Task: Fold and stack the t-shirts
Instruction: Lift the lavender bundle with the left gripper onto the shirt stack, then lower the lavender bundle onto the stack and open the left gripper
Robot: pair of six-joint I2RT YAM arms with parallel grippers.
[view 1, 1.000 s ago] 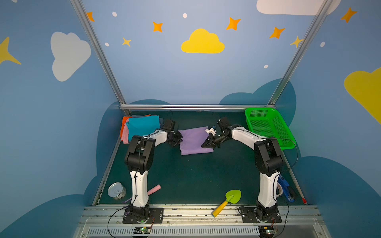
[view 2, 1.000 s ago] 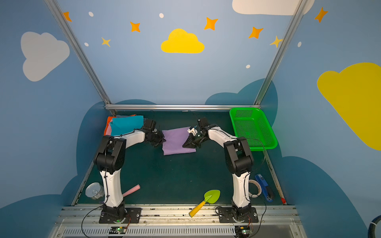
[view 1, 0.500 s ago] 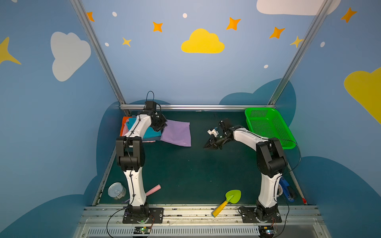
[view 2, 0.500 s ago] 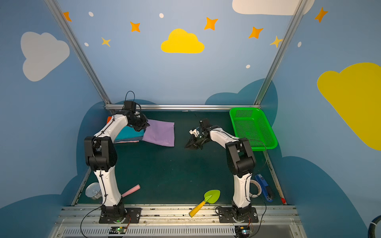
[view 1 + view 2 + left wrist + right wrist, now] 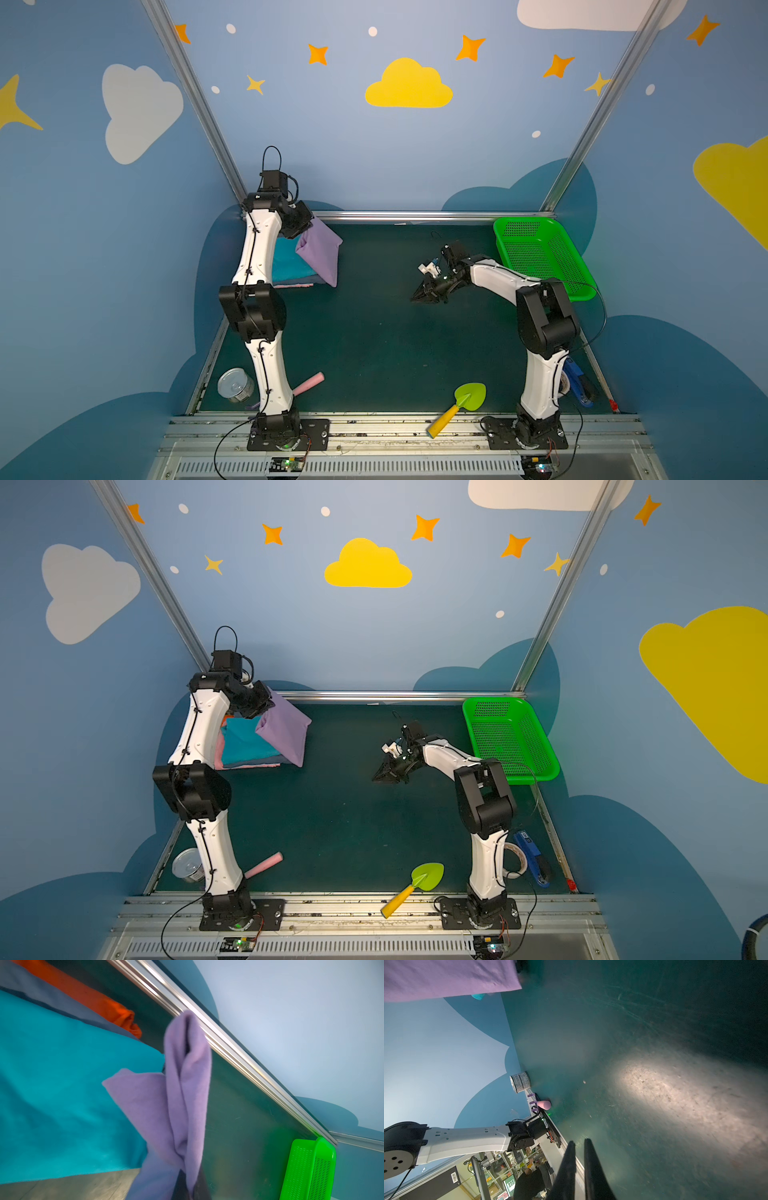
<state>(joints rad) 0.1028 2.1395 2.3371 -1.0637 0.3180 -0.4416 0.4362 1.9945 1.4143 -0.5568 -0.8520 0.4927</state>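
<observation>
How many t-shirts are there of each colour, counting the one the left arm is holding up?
lavender t-shirt: 1
teal t-shirt: 1
grey-blue t-shirt: 1
orange t-shirt: 1
pink t-shirt: 1
Total: 5

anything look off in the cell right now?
Only the lavender t-shirt: it hangs bunched and tilted from the fingers of the left gripper, over the teal t-shirt atop the stack, not laid flat. A pink t-shirt edge sticks out beneath. Nothing spilled or damaged.
</observation>
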